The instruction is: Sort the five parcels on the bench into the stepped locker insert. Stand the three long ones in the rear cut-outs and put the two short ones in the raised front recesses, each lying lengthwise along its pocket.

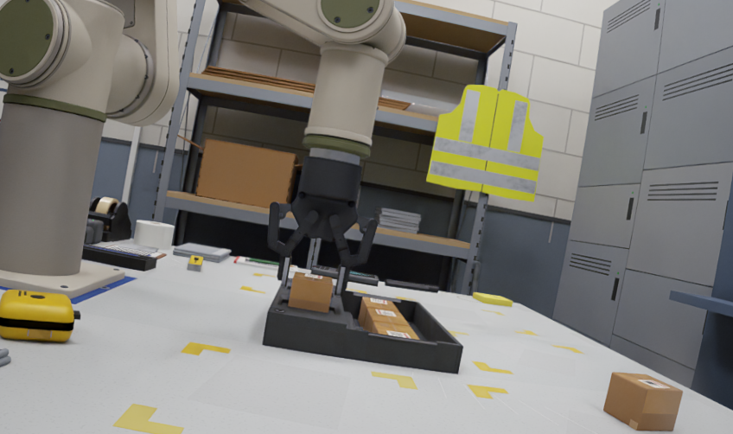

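Observation:
A short brown parcel sits in a raised recess at the left end of the dark stepped locker insert, and my open gripper stands over it with a finger on either side. Three long parcels stand side by side, close together, in the lower cut-outs on the insert's right, labels up. Another short parcel rests on the bench far to the right, near the bench edge.
Behind the insert stands a metal shelving rack with a hanging yellow vest, and grey lockers line the right wall. My arm's base, a yellow case and a tape roll occupy the bench's left.

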Motion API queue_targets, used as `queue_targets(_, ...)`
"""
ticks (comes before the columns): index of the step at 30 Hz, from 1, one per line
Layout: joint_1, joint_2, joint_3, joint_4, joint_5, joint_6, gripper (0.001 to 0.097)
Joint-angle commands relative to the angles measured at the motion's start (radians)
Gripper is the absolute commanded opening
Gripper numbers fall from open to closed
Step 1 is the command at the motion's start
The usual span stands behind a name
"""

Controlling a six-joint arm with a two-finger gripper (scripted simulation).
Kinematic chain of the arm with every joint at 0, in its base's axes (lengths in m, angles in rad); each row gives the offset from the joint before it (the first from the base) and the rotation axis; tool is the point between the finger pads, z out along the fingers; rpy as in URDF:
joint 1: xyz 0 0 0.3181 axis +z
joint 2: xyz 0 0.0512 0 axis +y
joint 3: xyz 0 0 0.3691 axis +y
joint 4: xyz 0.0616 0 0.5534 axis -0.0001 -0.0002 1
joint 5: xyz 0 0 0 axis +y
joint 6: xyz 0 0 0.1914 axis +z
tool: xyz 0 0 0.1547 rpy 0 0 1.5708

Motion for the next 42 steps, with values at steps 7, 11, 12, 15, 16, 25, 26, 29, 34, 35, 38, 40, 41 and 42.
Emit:
queue_targets(7, 0.0, -0.084, -0.051, 0.0, 0.128, 0.0, 0.07)
queue_targets(11, 0.0, -0.121, -0.089, 0.0, 0.205, 0.0, 0.07)
queue_targets(12, 0.0, -0.127, -0.097, 0.0, 0.219, 0.0, 0.07)
queue_targets(15, 0.0, -0.137, -0.111, 0.0, 0.244, 0.0, 0.07)
queue_targets(16, 0.0, -0.138, -0.113, 0.0, 0.247, 0.0, 0.07)
queue_targets(25, 0.0, -0.138, -0.114, 0.0, 0.25, 0.0, 0.07)
queue_targets(26, 0.0, -0.139, -0.114, 0.0, 0.25, 0.0, 0.07)
queue_targets(29, 0.0, -0.139, -0.115, 0.0, 0.251, 0.0, 0.07)
queue_targets(34, 0.0, -0.139, -0.115, 0.0, 0.251, 0.0, 0.07)
queue_targets(35, 0.0, -0.139, -0.115, 0.0, 0.251, 0.0, 0.07)
queue_targets(38, 0.0, -0.139, -0.115, 0.0, 0.251, 0.0, 0.07)
queue_targets(40, 0.0, -0.139, -0.115, 0.0, 0.251, 0.0, 0.07)
queue_targets(41, 0.0, -0.139, -0.115, 0.0, 0.251, 0.0, 0.07)
queue_targets(42, 0.0, -0.139, -0.115, 0.0, 0.251, 0.0, 0.07)
